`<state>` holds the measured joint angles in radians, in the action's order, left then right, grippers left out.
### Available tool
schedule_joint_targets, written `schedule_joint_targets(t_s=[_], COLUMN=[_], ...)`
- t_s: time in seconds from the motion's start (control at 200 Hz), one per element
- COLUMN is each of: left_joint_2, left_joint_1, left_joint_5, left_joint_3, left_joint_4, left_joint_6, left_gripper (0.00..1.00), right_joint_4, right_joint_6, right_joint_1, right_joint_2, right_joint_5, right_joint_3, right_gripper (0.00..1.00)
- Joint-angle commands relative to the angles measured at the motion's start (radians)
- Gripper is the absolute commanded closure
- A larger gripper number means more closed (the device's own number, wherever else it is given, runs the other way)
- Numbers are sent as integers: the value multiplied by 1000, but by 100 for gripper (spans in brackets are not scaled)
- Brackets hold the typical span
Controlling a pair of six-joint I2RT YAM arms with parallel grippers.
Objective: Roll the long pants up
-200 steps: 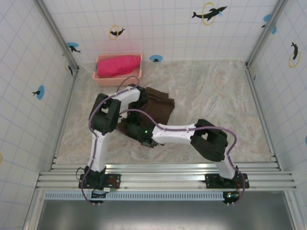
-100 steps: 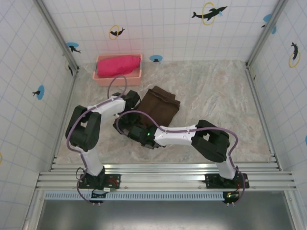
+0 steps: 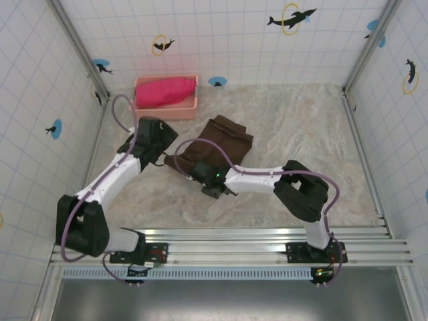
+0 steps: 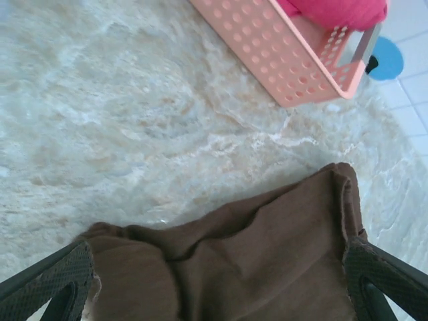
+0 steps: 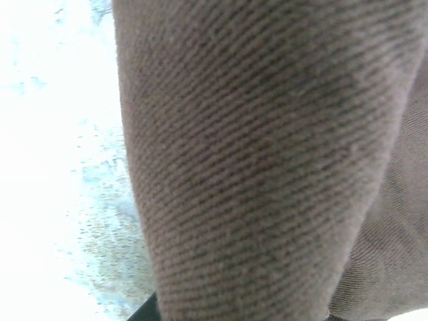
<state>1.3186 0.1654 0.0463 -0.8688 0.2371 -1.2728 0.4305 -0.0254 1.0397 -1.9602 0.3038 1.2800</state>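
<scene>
just off the near right corner of the pink basket (image 3: 164,112) you have the long pants (image 3: 217,142), a folded dark brown bundle lying on the marbled table (image 3: 301,147). its long axis runs on a slant. the wider far end lies out to the right of the basket's corner, and the narrower end lies toward the near side, below the basket's front wall. the cloth and the basket are apart, with bare table between them.

the basket holds one thing, a bright pink-red cloth (image 3: 165,90) bunched up and taking most of its length.

your left gripper (image 4: 214,287) sits between the basket and the narrow end of the pants. its fingers (image 4: 50,284) are spread wide, one off each side of the cloth, and grip nothing. a rumpled fold lies between them.

your right gripper (image 3: 199,170) is at the near edge of the bundle, on the side away from the basket. its fingers are drawn in on a thick fold of the pants, the tips buried under cloth in the wrist view. the two grippers are close together at that narrow end.
</scene>
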Motion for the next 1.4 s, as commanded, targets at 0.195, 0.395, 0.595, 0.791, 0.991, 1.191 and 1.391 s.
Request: schedule_joint_targets(t_s=[0.195, 0.395, 0.595, 0.791, 0.991, 1.191, 1.391], left_joint_2=[7, 98, 180, 263, 323, 462, 518], left_joint_1=[-26, -26, -24, -23, -22, -20, -18], left_joint_5=[-97, -124, -172, -222, -267, -330, -369], left_joint_3=[404, 448, 467, 468, 430, 373, 376], left_joint_4=[-616, -883, -1103, -1181, -1194, -1298, -1312], left_joint_6=[-175, -235, -285, -326, -317, -358, -361], left_gripper=[3, 3, 3, 5, 5, 8, 14], right_joint_4=[180, 196, 195, 199, 197, 197, 198], right_joint_6=[17, 13, 10, 6, 8, 8, 10], right_joint_1=[-190, -196, -209, -245, -258, -259, -260], right_joint_2=[-57, -102, -124, -148, -160, -173, -178], right_joint_5=[-435, -468, -492, -530, -541, -545, -541], right_joint_3=[-40, -28, -33, -12, -11, -4, 3], right_gripper=[100, 100, 100, 100, 100, 100, 100])
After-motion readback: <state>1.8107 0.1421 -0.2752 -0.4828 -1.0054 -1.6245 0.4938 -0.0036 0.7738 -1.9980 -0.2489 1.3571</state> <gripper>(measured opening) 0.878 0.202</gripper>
